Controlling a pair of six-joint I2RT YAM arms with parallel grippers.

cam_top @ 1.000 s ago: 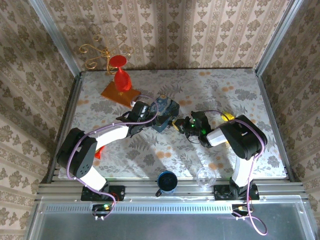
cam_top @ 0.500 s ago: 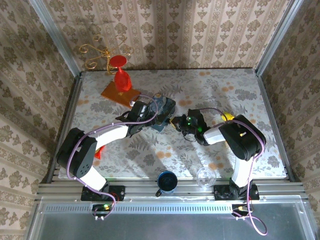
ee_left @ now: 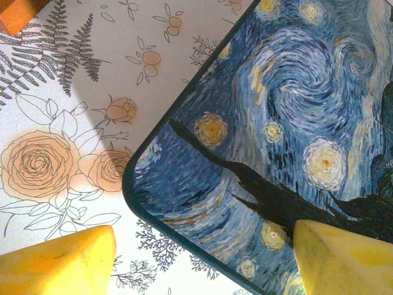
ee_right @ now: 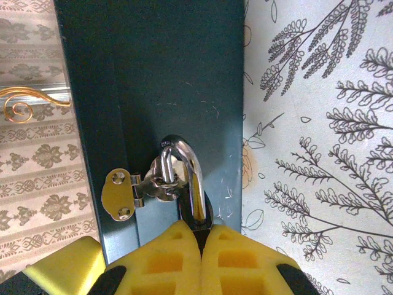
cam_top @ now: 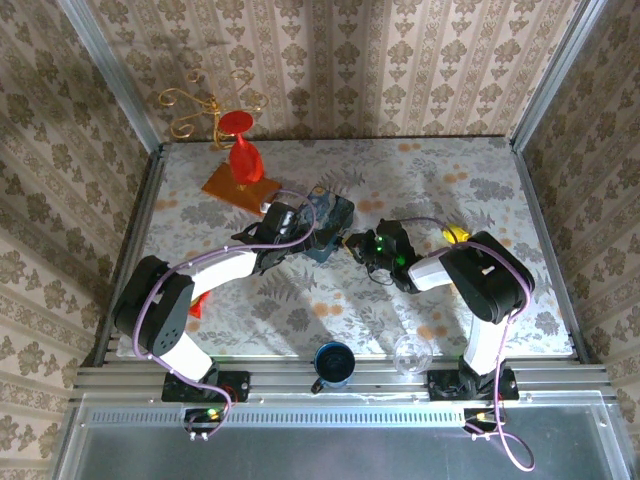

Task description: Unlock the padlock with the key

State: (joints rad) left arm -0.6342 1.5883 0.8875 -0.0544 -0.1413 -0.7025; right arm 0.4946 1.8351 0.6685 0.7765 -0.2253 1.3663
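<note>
The table (cam_top: 480,180) carries a floral-print cover and is enclosed by walls of patterned wallpaper. A blue swirl-painted tin box (cam_top: 333,214) lies near the table centre, between the two arms.

Right hand (ee_right: 201,243): the yellow pads are pressed together with no gap and hold the key at the padlock (ee_right: 195,184). The padlock body shows just beyond the pad tips. Its polished shackle protrudes above them and passes through the metal hasp (ee_right: 123,193) on the dark side wall of the tin box.

Left hand (ee_left: 202,261): the fingers are spread wide and hold nothing. One yellow fingertip (ee_left: 61,261) is over the table cover and the other is over the painted lid (contact with the lid cannot be determined). The hand thus straddles a rounded corner of the box.

A red goblet (cam_top: 243,155) stands on an orange board (cam_top: 232,187) at the far left. A blue cup (cam_top: 333,362) and a clear glass (cam_top: 410,352) stand at the near edge.
</note>
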